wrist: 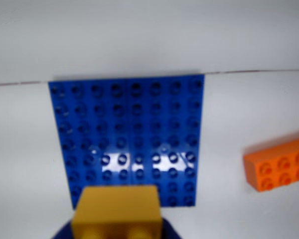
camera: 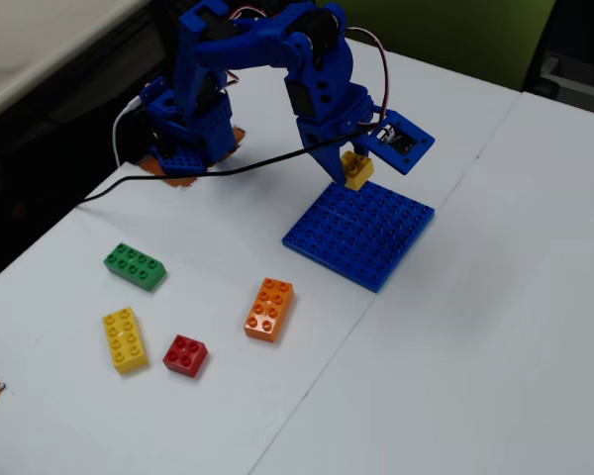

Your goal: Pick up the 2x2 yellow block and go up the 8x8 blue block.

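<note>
Gripper [camera: 357, 170] clamped on the 2x2 yellow block [camera: 356, 169], held in the air just over the far corner of the 8x8 blue block [camera: 360, 234] in the fixed view; block looks clear of the studs, though contact is hard to judge. Wrist view: yellow block [wrist: 116, 211] fills the bottom centre, blue plate [wrist: 127, 137] spread out beyond it, an orange brick [wrist: 279, 164] off to the right.

Near to far on the tabletop [camera: 475, 346], fixed view: longer yellow brick [camera: 125, 339] and red brick [camera: 185, 355] sit closest to the near-left edge, just beside each other, not touching. Orange brick [camera: 269, 309] next, between the red brick and the blue plate, apart from both. Green brick [camera: 135, 266] lies left, toward the left edge. Blue plate sits mid-table, turned diamond-wise, flat. Blue arm [camera: 307, 69] arches over from its base [camera: 188, 134] at the far-left edge, black cable [camera: 208, 173] trailing across the tabletop from it.
</note>
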Motion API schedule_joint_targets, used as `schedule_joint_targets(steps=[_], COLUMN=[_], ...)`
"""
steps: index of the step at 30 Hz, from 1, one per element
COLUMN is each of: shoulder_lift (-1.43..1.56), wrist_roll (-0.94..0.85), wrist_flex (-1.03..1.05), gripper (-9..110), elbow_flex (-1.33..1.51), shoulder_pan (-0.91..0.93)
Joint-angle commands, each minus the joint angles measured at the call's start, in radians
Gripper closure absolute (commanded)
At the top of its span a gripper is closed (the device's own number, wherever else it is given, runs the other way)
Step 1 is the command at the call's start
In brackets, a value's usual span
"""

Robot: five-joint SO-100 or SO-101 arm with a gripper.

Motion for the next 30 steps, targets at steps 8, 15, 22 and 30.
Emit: schedule_joint_targets(steps=[8,15,22,30], shoulder_lift=[0.015,0.0,-0.003,-0.009], wrist_roll=[0.0,0.002,0.006,0.003], wrist_flex=[-0.008,-0.014,-0.014,-0.018], gripper=[101,101,101,101], elbow_flex=[-0.026,-0.04,-0.043,-0.046], shoulder_pan=[-0.009,-0.011,-0.011,-0.008])
